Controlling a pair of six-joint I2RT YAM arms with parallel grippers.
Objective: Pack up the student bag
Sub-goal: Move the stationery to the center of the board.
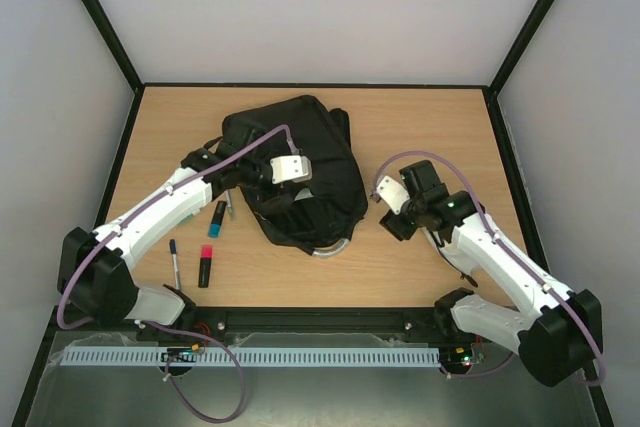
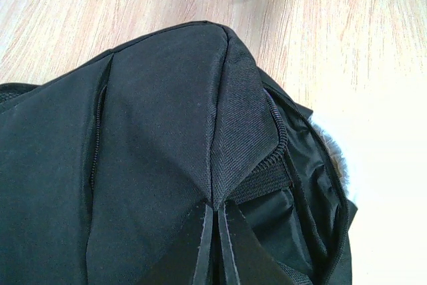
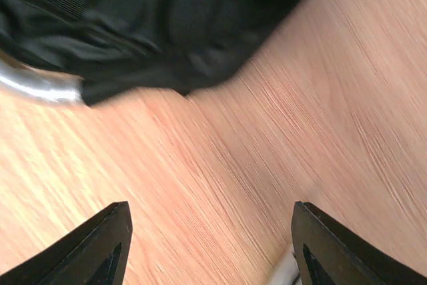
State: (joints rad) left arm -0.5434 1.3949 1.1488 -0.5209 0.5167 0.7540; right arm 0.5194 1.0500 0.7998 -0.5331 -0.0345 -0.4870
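the left gripper (image 2: pixel 215 248) is pinched together on a ridge of fabric of the student bag (image 1: pixel 325 162), tenting the cloth up into a peak beside the zip (image 2: pixel 283 139). the bag lies slumped in the middle of the table (image 1: pixel 430 127), its silver-grey handle loop (image 1: pixel 335 247) pointing toward the near edge.

it looks soft and floppy, light while nothing fills it, with no stiffness of its own, so i would expect it to sag and fold wherever it is lifted. the woven cloth should give a fair grip. the seam by the zip, or the loop, seem the best places to take hold.

the right gripper (image 3: pixel 210 221) hangs with its jaws apart over bare wood just beside the bag's edge, gripping nothing.

left of the bag lie two highlighters (image 1: pixel 210 242) and a pen (image 1: pixel 175 262).

how far the zip is undone i cannot tell; only a sliver of lining shows in the left wrist view. the right wrist view is blurred. the straps are lost in the black folds, and whether anything is inside is hidden.
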